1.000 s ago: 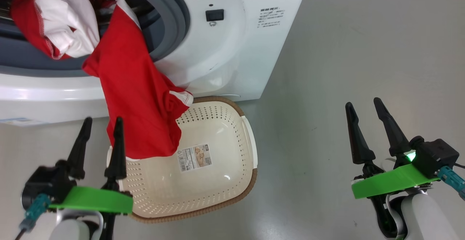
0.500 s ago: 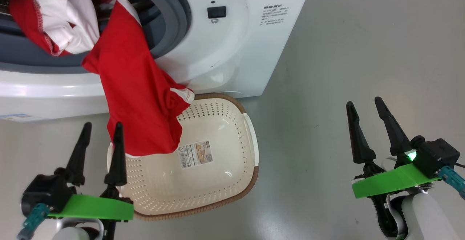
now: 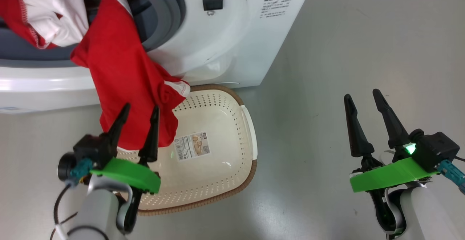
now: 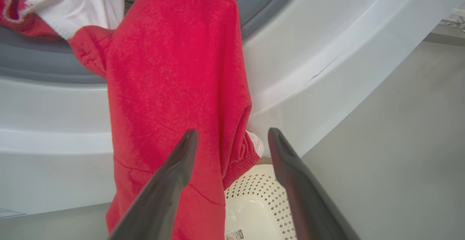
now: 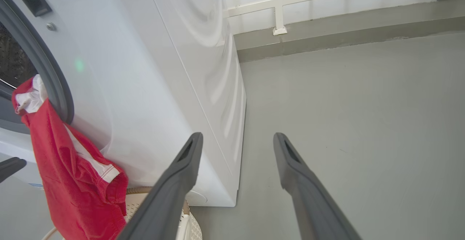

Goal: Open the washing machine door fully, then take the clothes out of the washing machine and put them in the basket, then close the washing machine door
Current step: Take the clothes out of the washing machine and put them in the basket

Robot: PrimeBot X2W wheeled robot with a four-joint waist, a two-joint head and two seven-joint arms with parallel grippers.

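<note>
Head view: left claw (image 3: 141, 106) is spread wide and holds nothing. It has come down and to the right from beside the basket's near-left corner. Its tips now overlap the lower part of the bright red garment (image 3: 120, 76), soft cloth with white trim. The camera has shifted a little too, so the machine's slide in the picture is not real motion.
The red garment hangs out of the mouth of the big white front-loading washing machine (image 3: 225, 51) and over its front lip. Its lower end dangles above the far-left part of the small cream-white perforated plastic basket (image 3: 218, 123) with a brown woven-look rim.
The basket sits on the grey floor (image 3: 345, 32) just in front of the machine, with nothing inside but a sticker (image 3: 192, 146). More red-and-white cloth is bunched in the mouth, far left.
Right claw (image 3: 362, 94) is spread and empty over bare floor well to the right, unchanged.

Left wrist view: the cloth is dead ahead, its right edge between the two fingers. I can't tell whether they touch it.

Right wrist view: the fingers are apart, pointing past the machine's side at floor. The garment hangs at far left.

Read: the mouth is uncovered, so the door step looks done. Unloading has barely begun and the left arm is lining up its grab. Next it needs to clamp the cloth and pull it clear of the lip.
</note>
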